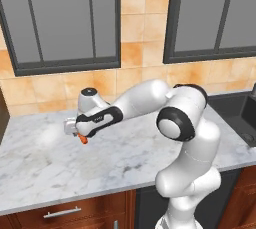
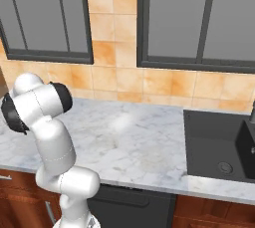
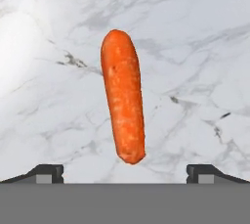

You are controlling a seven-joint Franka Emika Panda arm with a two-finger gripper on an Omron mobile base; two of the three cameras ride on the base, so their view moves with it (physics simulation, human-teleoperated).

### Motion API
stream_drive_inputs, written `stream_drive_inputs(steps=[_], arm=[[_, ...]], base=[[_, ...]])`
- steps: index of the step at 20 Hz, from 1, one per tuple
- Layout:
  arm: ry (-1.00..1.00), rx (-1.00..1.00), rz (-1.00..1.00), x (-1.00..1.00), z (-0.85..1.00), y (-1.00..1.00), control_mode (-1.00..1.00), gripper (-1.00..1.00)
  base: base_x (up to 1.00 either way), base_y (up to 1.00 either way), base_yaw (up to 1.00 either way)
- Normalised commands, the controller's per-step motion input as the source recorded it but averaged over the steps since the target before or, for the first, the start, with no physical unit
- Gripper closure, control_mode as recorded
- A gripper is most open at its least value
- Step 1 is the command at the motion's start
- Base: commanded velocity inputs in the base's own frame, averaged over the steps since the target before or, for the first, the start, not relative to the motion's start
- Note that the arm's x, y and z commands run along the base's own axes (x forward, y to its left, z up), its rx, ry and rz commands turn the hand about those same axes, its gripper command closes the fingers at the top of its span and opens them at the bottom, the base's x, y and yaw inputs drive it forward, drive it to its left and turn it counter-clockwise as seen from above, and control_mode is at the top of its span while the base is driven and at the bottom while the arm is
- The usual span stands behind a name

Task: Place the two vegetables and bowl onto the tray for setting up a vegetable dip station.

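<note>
While your end effector (image 3: 125, 171) hangs with its jaws spread wide and nothing between them, you see its two dark fingertips (image 3: 46, 172) standing well apart at either side of the hand view. Beyond them the orange carrot (image 3: 123, 95) lies on the white marble surface (image 3: 195, 47), lengthwise between the fingertips; from the left base view you find it just under the hand, left of the dark sink (image 1: 240, 110).
</note>
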Motion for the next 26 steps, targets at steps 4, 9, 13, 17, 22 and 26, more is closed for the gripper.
stream_drive_inputs(steps=[4,9,13,17,22,26], arm=[[0.0,0.0,0.0,0.33,-0.12,0.0,-1.0,-1.0],[0.0,0.0,0.0,0.28,-0.16,0.02,-1.0,-1.0],[0.0,0.0,0.0,0.19,-0.28,0.05,-1.0,-1.0],[0.0,0.0,0.0,0.22,-0.29,0.07,-1.0,-1.0],[0.0,0.0,0.0,0.12,-0.33,0.05,-1.0,-1.0],[0.0,0.0,0.0,0.1,-0.31,0.12,-1.0,-1.0]], base=[[0.0,0.0,0.0],[0.0,0.0,0.0],[0.0,0.0,0.0],[0.0,0.0,0.0],[0.0,0.0,0.0],[0.0,0.0,0.0]])
